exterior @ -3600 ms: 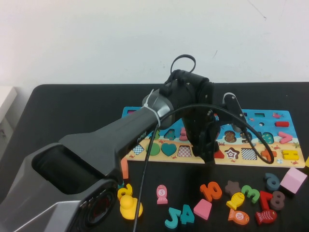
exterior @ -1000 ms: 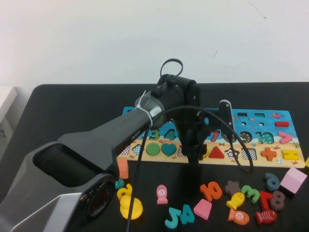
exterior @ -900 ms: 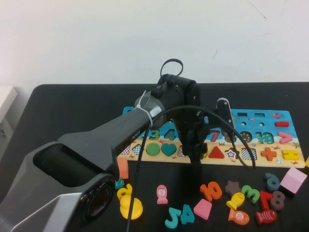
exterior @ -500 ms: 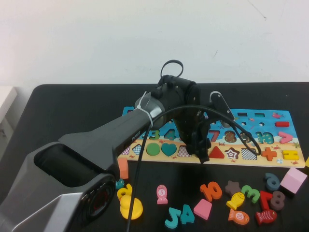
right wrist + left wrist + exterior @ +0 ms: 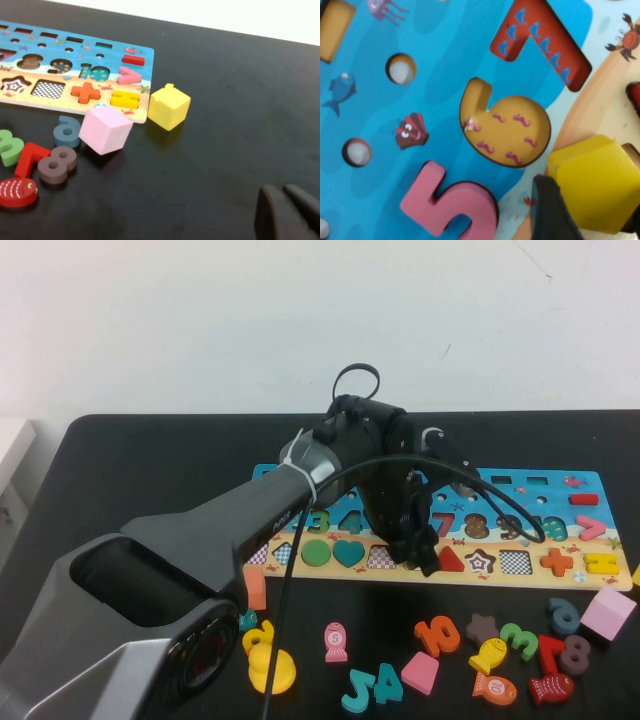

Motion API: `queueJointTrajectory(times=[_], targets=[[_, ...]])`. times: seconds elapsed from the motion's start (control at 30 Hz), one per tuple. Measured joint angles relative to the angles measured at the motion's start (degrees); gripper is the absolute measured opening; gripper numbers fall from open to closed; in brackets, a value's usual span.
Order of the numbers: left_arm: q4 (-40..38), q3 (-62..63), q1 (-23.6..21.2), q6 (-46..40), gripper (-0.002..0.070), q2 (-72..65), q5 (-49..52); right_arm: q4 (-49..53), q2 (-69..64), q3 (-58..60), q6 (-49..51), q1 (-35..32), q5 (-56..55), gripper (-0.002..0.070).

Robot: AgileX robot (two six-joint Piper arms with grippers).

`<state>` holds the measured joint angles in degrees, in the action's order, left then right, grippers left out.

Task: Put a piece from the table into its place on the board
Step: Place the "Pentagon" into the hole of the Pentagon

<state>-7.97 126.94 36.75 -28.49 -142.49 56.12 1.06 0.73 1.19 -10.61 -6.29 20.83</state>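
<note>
The puzzle board (image 5: pixel 540 490) lies across the middle of the black table. My left gripper (image 5: pixel 420 556) is low over its front row of shapes, between the checkered slot and the red triangle. In the left wrist view the left gripper (image 5: pixel 592 212) is shut on a yellow block piece (image 5: pixel 595 185), held over a recess in the sand-coloured row, beside the empty 6 slot (image 5: pixel 512 130). The red 7 (image 5: pixel 540 40) slot is empty and a pink 5 (image 5: pixel 455 205) sits in the board. In the high view the arm hides the yellow piece. My right gripper (image 5: pixel 282 192) is shut and empty over bare table, off the board's right end.
Loose pieces lie in front of the board: an orange 10 (image 5: pixel 437 635), a brown star (image 5: pixel 482 627), a green 3 (image 5: pixel 520 640), a pink cube (image 5: pixel 607 613), a yellow duck (image 5: pixel 270 670). A yellow cube (image 5: pixel 169 106) sits by the board's right corner.
My left gripper has turned at the wrist and shifted slightly left and down over the board's shape row, keeping the yellow piece. The loose pieces have not moved.
</note>
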Motion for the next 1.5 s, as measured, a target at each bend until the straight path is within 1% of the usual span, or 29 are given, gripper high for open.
queueJointTrajectory(times=[0.3, 0.53, 0.67, 0.8, 0.9, 1.1, 1.5], targets=[[-0.2, 0.0, 0.0, 6.0, 0.0303, 0.0, 0.0, 0.0, 0.0, 0.0, 0.0, 0.0, 0.0, 0.0019], [-2.89, 0.31, -0.05, 8.79, 0.0303, 0.0, 0.79, 0.0, 0.0, 0.0, 0.0, 0.0, 0.0, 0.0019], [-3.13, 0.44, -0.05, 15.31, 0.0303, 0.0, 0.93, 0.0, 0.0, 0.0, 0.0, 0.0, 0.0, 0.0019], [-2.79, 0.47, -0.05, 24.24, 0.0303, 0.0, 0.93, 0.0, 0.0, 0.0, 0.0, 0.0, 0.0, 0.0018], [-2.71, 0.47, -0.05, 28.49, 0.0303, 0.0, 0.83, 0.0, 0.0, 0.0, 0.0, 0.0, 0.0, 0.0019], [-2.71, 0.47, -0.05, 31.95, 0.0303, 0.0, 1.28, 0.0, 0.0, 0.0, 0.0, 0.0, 0.0, 0.0018], [-3.12, 0.57, -0.05, 34.48, 0.0303, 0.0, 2.85, 0.0, 0.0, 0.0, 0.0, 0.0, 0.0, 0.0019]])
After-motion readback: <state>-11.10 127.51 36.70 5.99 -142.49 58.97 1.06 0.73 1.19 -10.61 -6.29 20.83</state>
